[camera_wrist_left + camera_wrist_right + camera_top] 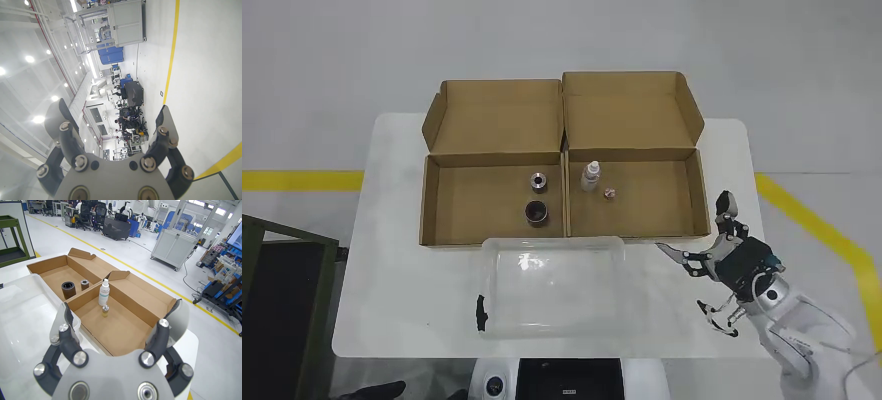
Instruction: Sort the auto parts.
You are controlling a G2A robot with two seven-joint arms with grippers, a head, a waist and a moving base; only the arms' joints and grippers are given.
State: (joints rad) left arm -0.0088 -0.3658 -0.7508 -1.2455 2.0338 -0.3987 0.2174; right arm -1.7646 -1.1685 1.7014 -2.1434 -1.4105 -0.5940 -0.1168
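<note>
Two open cardboard boxes sit side by side at the back of the white table. The left box (457, 205) holds a dark hollow cylinder (536, 212) and a smaller metal cylinder (539, 181). In the right box (667, 200) stand a white spray bottle (590, 176) and a small brass part (610, 193). A small black part (481, 312) lies on the table left of a clear plastic bin (552, 285). My right gripper (700, 230) hangs open and empty by the right box's front right corner. My left gripper (112, 106) is open, empty and faces the room.
The table (392, 260) has free surface to the left of the boxes and the bin. From the right wrist, the bottle (104, 294), the brass part (105, 311) and the dark cylinder (68, 290) stand upright ahead. Both box lids lie folded back.
</note>
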